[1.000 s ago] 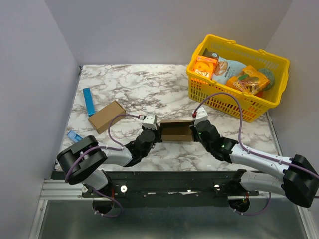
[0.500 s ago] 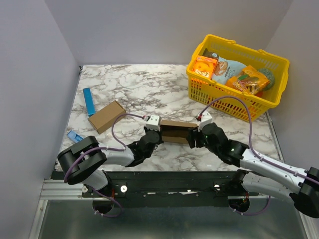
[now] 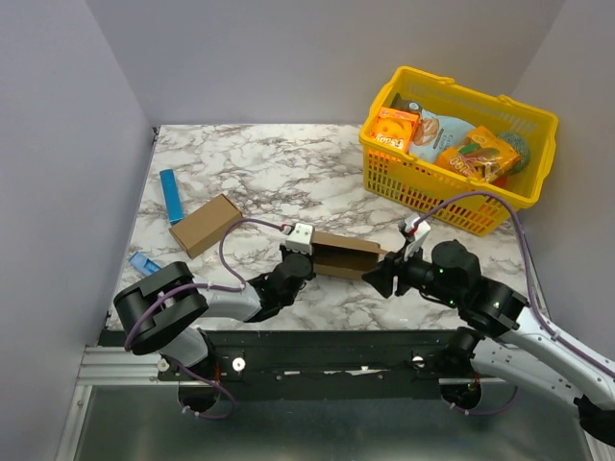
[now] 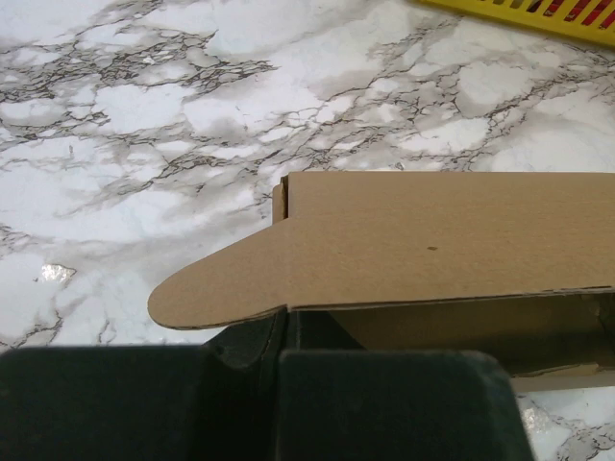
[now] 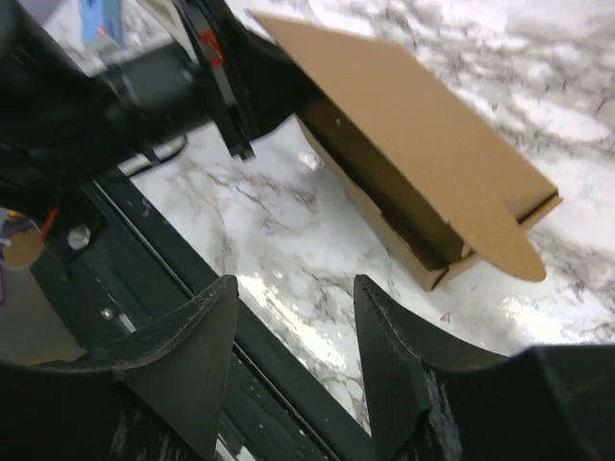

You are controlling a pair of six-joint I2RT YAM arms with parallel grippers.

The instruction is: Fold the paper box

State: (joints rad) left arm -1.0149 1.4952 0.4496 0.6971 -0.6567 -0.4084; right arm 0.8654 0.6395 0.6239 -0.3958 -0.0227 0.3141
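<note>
The paper box (image 3: 343, 254) is a small brown oblong carton lying on the marble table near the front middle, its lid flap raised and partly open. My left gripper (image 3: 300, 250) is shut on the box's left end. In the left wrist view the lid and its rounded tab (image 4: 432, 240) lie just beyond the left gripper (image 4: 283, 331). My right gripper (image 3: 377, 279) stands open, apart from the box, just off its near right corner. In the right wrist view the box (image 5: 413, 163) lies beyond the right gripper (image 5: 296, 298), with nothing between the fingers.
A yellow basket (image 3: 452, 206) at the back right holds orange snack boxes (image 3: 395, 130). Another brown carton (image 3: 205, 225) lies at the left, with a blue strip (image 3: 171, 196) behind it and a blue piece (image 3: 144, 262) near the table's left edge.
My right gripper has opened, let go of the box's right end and drawn back toward the near right. The box has turned slightly and its lid has lifted. The left gripper keeps its hold.
</note>
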